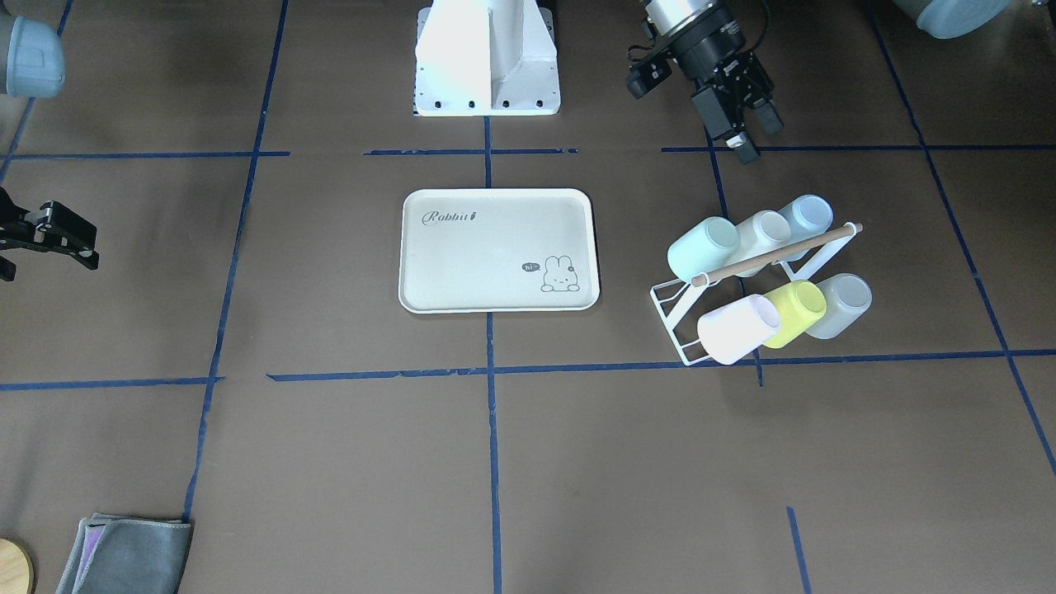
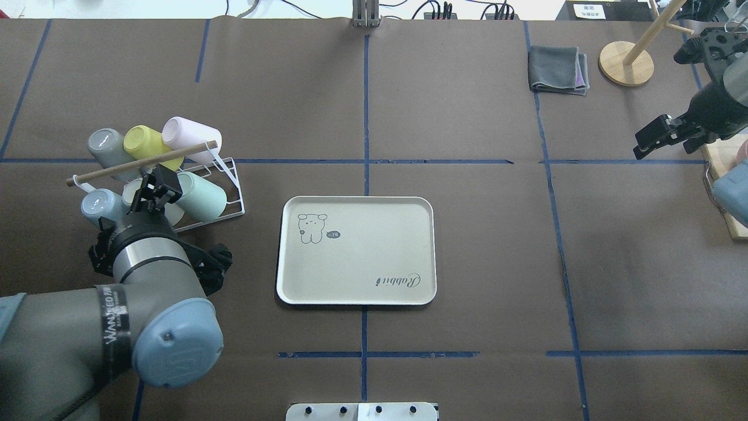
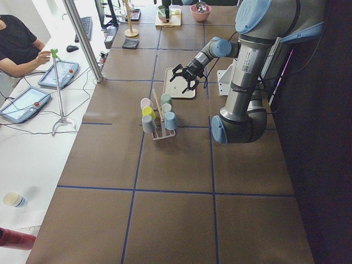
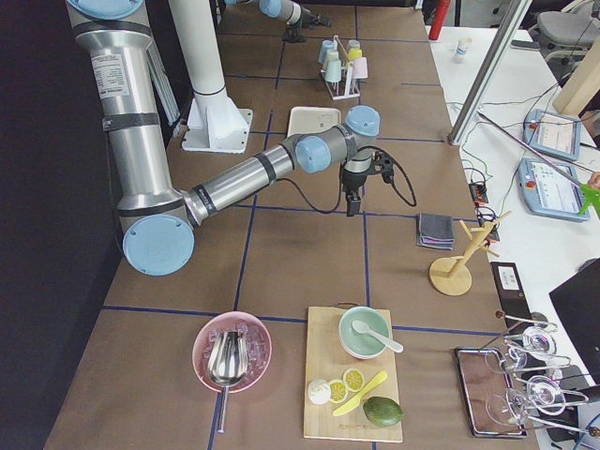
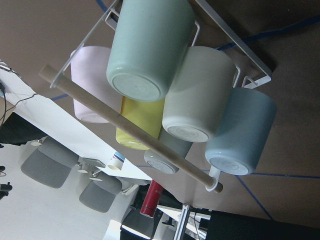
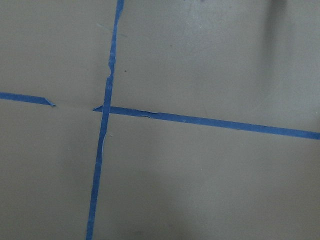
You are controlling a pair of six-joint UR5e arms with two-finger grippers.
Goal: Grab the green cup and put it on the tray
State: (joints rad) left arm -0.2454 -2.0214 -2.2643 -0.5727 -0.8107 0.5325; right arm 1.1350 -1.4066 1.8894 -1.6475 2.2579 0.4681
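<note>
The green cup (image 1: 703, 247) (image 2: 201, 196), pale mint, lies tilted on a white wire rack (image 1: 670, 299) under a wooden dowel, at the rack's end nearest the tray. In the left wrist view its base (image 5: 137, 85) faces the camera. The cream tray (image 1: 495, 264) (image 2: 362, 257) lies flat at the table's middle with nothing on it. My left gripper (image 1: 761, 140) (image 2: 159, 186) hovers open just on the robot's side of the rack, touching no cup. My right gripper (image 1: 45, 247) (image 2: 650, 140) hangs open and holds nothing, far off at the other side.
Sharing the rack are a yellow-green cup (image 1: 796, 312), a pale pink cup (image 1: 737, 328), a grey cup (image 1: 841, 305), a white cup (image 1: 763, 233) and a pale blue cup (image 1: 807, 216). A folded grey cloth (image 2: 558, 70) and a wooden stand (image 2: 626, 63) sit far right.
</note>
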